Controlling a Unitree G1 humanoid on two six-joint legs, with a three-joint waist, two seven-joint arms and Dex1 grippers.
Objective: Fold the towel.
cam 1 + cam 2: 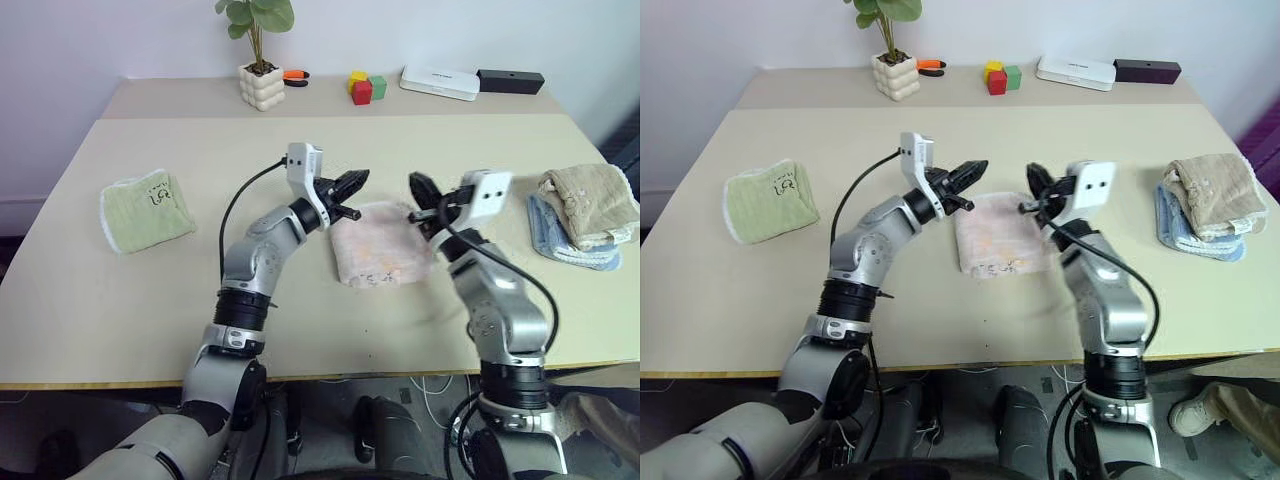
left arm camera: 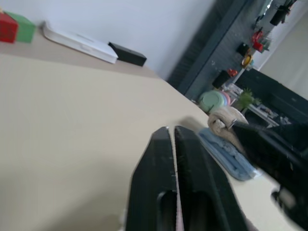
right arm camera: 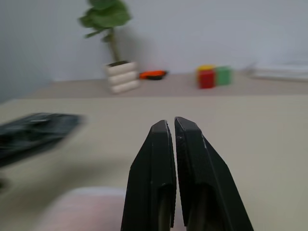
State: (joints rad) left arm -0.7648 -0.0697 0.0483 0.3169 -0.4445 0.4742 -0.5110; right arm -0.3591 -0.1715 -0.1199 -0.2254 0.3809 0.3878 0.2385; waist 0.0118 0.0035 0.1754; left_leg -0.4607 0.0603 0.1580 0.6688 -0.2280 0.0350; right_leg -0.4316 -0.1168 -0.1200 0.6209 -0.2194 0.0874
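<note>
Beige table (image 1: 120, 300). Pale pink towel (image 1: 385, 250) folded, mid-table, between grippers. Light-green folded towel (image 1: 147, 210) far left, dark embroidered mark on top, unreadable. Beige and blue folded cloths (image 1: 585, 215) far right. Left gripper (image 1: 352, 184) clenched, empty, above towel's left edge. Right gripper (image 1: 420, 187) clenched, empty, above right edge. Left wrist view adds dark shelving (image 2: 226, 53) beyond table.

Bright, even daylight-ish lighting, soft faint shadows on the table (image 1: 150, 330), no glare. Sharp in both head views except the motion-blurred right arm; motion-blurred and out of focus at the edges in both wrist views.
</note>
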